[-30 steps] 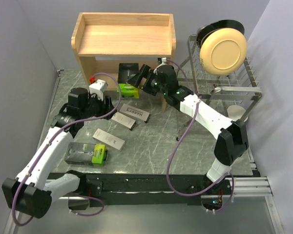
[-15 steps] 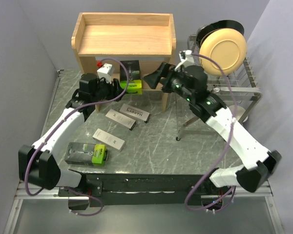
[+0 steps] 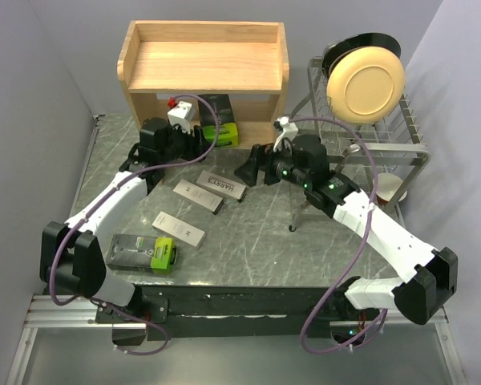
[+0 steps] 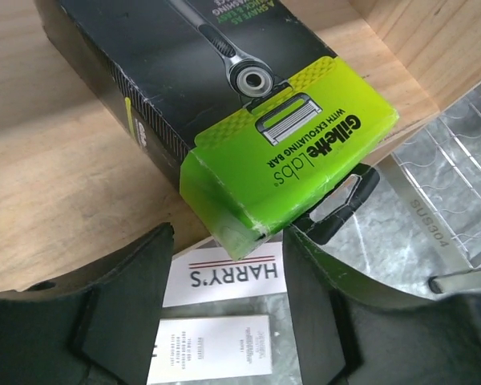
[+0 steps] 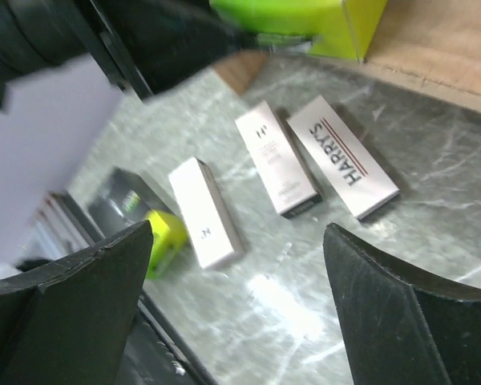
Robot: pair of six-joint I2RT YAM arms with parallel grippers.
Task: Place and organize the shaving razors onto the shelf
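Observation:
The wooden shelf (image 3: 204, 68) stands at the back. A black-and-green razor pack (image 3: 222, 130) (image 4: 224, 88) lies on its lower board (image 4: 64, 184), green end overhanging the front edge. My left gripper (image 3: 202, 138) (image 4: 228, 234) is open, the pack's green corner poking between its fingertips without touching them. Three white razor boxes (image 3: 222, 186) (image 3: 198, 195) (image 3: 179, 228) lie on the table, and a second black-and-green pack (image 3: 143, 253) lies near the front left. My right gripper (image 3: 247, 168) (image 5: 239, 233) hangs wide open and empty above the table, right of the white boxes (image 5: 342, 156).
A wire dish rack (image 3: 369, 136) holding a cream plate (image 3: 366, 80) stands at the right, close to the shelf's right side. Grey walls close in on the left and right. Purple cables loop off both arms.
The black-and-green pack has gone farther onto the lower board, my left gripper following it. My right arm drew back from the shelf to above the table.

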